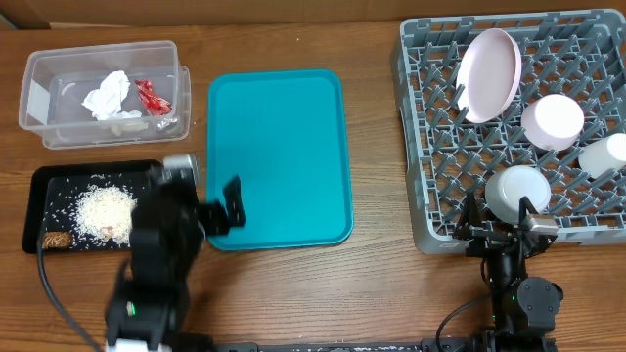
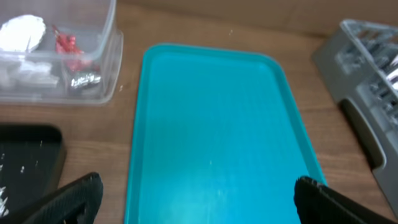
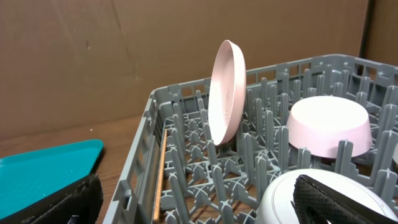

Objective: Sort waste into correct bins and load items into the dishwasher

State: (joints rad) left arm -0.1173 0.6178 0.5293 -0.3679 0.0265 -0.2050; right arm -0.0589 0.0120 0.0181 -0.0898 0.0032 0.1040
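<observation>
— Left hand [image 1: 223, 207]?
— Wide, empty, over the teal tray's [image 1: 284, 137] seven o'clock corner.
— Right hand [image 1: 501, 223]?
— Wide too, at the dish rack's [image 1: 409, 127] six o'clock edge; the plate [image 1: 491, 74] stands near twelve.

The left arm [image 1: 161, 244] hides one end of the black tray [image 1: 49, 186]; the cup [image 1: 606, 154] is cropped.
</observation>
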